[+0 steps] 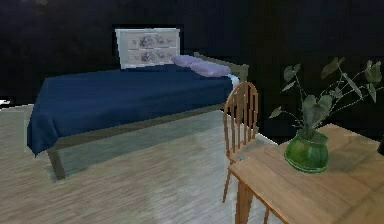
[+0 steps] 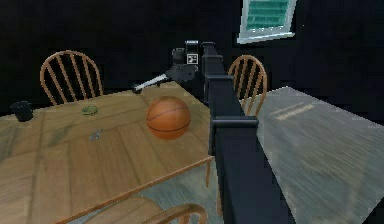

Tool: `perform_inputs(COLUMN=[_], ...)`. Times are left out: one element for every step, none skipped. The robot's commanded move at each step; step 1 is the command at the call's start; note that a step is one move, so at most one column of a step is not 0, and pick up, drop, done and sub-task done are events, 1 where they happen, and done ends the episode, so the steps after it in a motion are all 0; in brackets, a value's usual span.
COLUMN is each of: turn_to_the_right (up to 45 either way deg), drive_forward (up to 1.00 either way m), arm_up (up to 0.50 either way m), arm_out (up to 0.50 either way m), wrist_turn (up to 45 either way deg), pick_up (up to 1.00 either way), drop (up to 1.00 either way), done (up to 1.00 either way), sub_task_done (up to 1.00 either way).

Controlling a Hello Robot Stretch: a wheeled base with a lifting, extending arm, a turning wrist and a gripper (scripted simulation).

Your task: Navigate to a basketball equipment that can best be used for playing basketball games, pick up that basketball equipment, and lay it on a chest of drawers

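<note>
Arm side view puts my gripper [image 2: 141,89] at the far end of my dark square arm [image 2: 235,150], its two thin fingers [image 2: 155,82] pointing left over the far part of a light wooden table [image 2: 80,165]. I cannot tell how the fingers are set. I also cannot tell whether they hold anything, because the tabletop and its things lie right behind them. Two small white marker squares [image 2: 187,70] sit just right of the gripper's body.

An orange basketball [image 2: 168,117] rests on the tabletop, nearer than the fingers and just left of my arm. I cannot say if it touches the gripper.

Farther left on the table are a small green object [image 2: 90,110], a tiny pale item [image 2: 97,135] and a dark cup [image 2: 21,110] by the left edge. A round-backed wooden chair [image 2: 72,75] stands at the far left side of the table, and a second spindle-backed chair [image 2: 247,80] stands far right of my arm. High on the dark far wall is a white-framed window with teal blinds [image 2: 268,18].

Forward view shows a bed with a navy blue cover [image 1: 120,100] and a lavender pillow [image 1: 200,67], and a white patterned chest of drawers behind it. At near right are a curved-back wooden chair [image 1: 240,115] and a wooden tabletop [image 1: 330,185] bearing a green glass vase of leafy stems [image 1: 307,150].
</note>
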Motion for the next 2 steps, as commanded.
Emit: perform_inputs(turn_to_the_right=[0.0, 0.0], drive_forward=[0.0, 0.0], arm_up=[0.0, -0.22], arm_out=[0.0, 0.0], wrist_turn=[21.0, 0.0], pick_up=[0.0, 0.0], drop=[0.0, 0.0], done=[0.0, 0.0], sub_task_done=[0.0, 0.0])
